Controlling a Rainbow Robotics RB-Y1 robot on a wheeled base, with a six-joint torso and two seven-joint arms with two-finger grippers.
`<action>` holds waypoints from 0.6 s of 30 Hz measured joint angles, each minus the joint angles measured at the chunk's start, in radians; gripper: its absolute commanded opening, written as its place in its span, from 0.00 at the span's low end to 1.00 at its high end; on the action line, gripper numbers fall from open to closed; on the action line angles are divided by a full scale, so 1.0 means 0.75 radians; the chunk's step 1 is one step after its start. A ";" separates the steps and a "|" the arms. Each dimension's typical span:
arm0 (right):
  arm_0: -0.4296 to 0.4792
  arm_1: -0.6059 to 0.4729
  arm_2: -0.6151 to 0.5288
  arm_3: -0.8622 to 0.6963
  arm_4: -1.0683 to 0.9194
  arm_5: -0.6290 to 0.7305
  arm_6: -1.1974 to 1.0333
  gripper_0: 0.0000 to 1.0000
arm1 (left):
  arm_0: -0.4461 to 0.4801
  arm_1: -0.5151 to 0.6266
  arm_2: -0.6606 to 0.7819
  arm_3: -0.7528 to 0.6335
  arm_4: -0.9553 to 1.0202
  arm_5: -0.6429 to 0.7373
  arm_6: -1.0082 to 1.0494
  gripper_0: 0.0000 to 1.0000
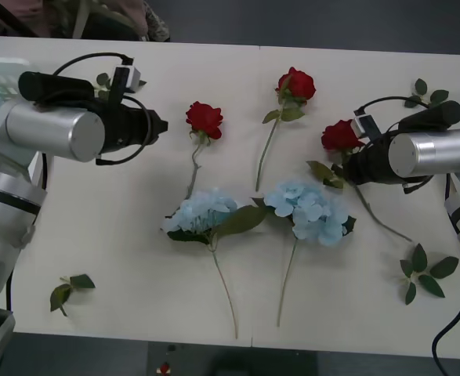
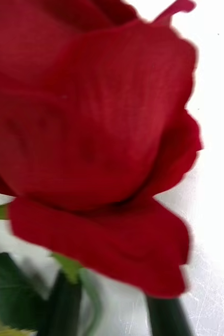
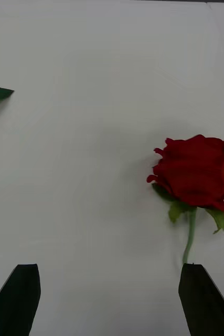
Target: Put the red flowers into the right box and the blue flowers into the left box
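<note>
I read the table (image 1: 120,258) as plain white. Three red flowers (image 1: 204,117) show deep-red blooms on thin green stems; in the right wrist view one bloom (image 2: 91,131) is saturated red over dark green leaves. Two blue flowers (image 1: 201,211) are pale blue with dark-green leaves. Loose leaf sprigs (image 1: 427,270) are green. Arm casings (image 1: 53,131) are silver with black ends and black cables. The left gripper (image 3: 109,299) has black fingers (image 3: 17,304).

White table (image 1: 120,235), red flowers (image 1: 204,117), blue flowers (image 1: 201,213), leaf sprigs (image 1: 69,288)
</note>
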 measured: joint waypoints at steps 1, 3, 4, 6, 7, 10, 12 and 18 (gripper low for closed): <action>0.000 0.000 0.000 0.000 0.000 0.000 0.000 0.00 | 0.000 -0.015 -0.014 -0.003 -0.021 0.000 0.000 0.76; 0.000 0.000 0.000 0.000 0.000 0.000 0.000 0.00 | 0.000 -0.048 -0.040 -0.007 -0.068 0.000 0.000 0.76; 0.000 0.000 0.000 0.000 0.000 0.000 0.000 0.00 | 0.000 -0.066 -0.052 -0.009 -0.092 0.000 0.001 0.75; 0.000 0.000 0.000 0.000 0.000 0.000 0.000 0.00 | 0.000 -0.102 -0.072 -0.009 -0.132 0.000 0.002 0.75; 0.000 0.000 0.000 0.000 -0.001 0.000 0.000 0.00 | 0.000 -0.119 -0.083 -0.009 -0.153 0.000 0.003 0.75; 0.000 0.000 0.000 0.000 -0.003 0.000 0.000 0.00 | 0.000 -0.156 -0.114 -0.009 -0.191 0.000 0.021 0.75; 0.000 -0.003 -0.001 -0.005 -0.008 0.006 0.000 0.00 | 0.000 -0.167 -0.137 -0.009 -0.195 0.000 0.050 0.74; 0.000 -0.058 -0.097 -0.164 -0.033 0.291 0.000 0.00 | 0.000 -0.167 -0.226 -0.009 -0.197 0.042 0.076 0.74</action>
